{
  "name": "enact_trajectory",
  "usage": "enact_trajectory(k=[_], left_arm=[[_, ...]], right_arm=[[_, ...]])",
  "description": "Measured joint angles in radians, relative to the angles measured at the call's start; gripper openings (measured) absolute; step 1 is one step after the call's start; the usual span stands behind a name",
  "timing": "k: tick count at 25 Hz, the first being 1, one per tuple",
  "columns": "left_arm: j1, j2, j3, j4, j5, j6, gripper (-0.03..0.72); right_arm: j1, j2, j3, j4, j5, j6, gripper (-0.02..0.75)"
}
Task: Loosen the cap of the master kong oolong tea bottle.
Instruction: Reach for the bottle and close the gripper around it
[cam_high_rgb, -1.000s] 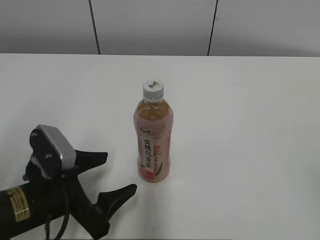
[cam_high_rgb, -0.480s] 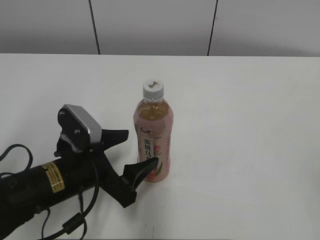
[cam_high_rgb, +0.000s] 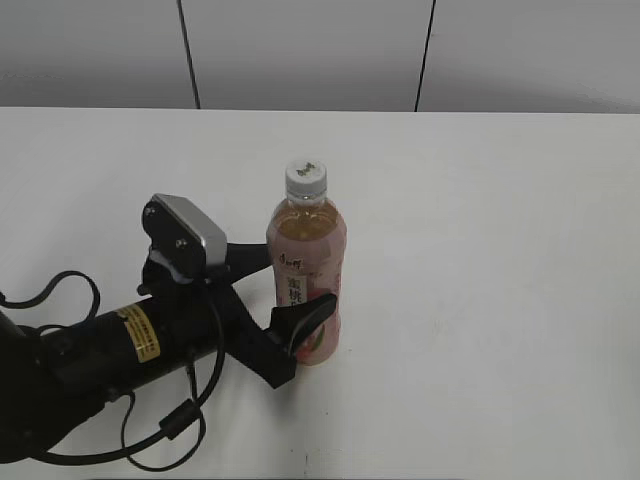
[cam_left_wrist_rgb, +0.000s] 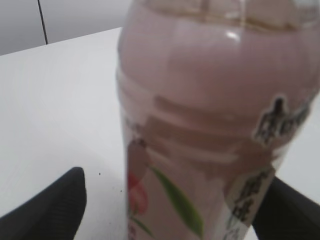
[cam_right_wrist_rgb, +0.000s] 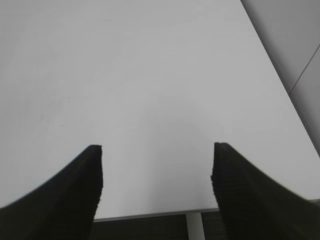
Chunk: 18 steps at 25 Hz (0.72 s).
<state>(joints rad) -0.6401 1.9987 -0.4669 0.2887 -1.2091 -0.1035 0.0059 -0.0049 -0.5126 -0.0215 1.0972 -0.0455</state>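
- We count one master kong oolong tea bottle (cam_high_rgb: 307, 282), one cap (cam_high_rgb: 306, 178), and two grippers, one in each wrist view.
- The bottle stands upright near the middle of the white table (cam_high_rgb: 500, 250), amber tea showing above its pink peach label.
- The white ribbed cap sits on the bottle's neck, a small dark-and-orange mark on its top.
- The left gripper (cam_high_rgb: 290, 287) reaches in from the 8 o'clock side of the exterior view, its black arm lying low across the table with a yellow sticker on its side and a silver wrist camera (cam_high_rgb: 190, 236) on top.
- Its jaws are spread around the lower half of the bottle: one finger passes behind the label, the other (cam_high_rgb: 305, 318) crosses in front near the base.
- In the left wrist view the bottle (cam_left_wrist_rgb: 210, 125) fills the frame, with a fingertip at 7 o'clock and another at 4 o'clock; the near one may be touching the label, though we cannot tell for sure.
- The right gripper (cam_right_wrist_rgb: 157, 185) is parted, holding nothing, its two dark fingers over bare table near the edge.
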Motion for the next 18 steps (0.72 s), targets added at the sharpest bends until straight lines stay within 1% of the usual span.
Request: enact_trajectory(k=[8, 18], left_arm=[[0.000, 0.022, -0.064, 0.026, -0.001, -0.051, 0.575], [0.000, 0.042, -0.088, 0.020, 0.000, -0.057, 0.575]], right_arm=[[0.000, 0.000, 0.000, 0.000, 0.000, 0.000, 0.519], [0.000, 0.000, 0.000, 0.000, 0.000, 0.000, 0.519]])
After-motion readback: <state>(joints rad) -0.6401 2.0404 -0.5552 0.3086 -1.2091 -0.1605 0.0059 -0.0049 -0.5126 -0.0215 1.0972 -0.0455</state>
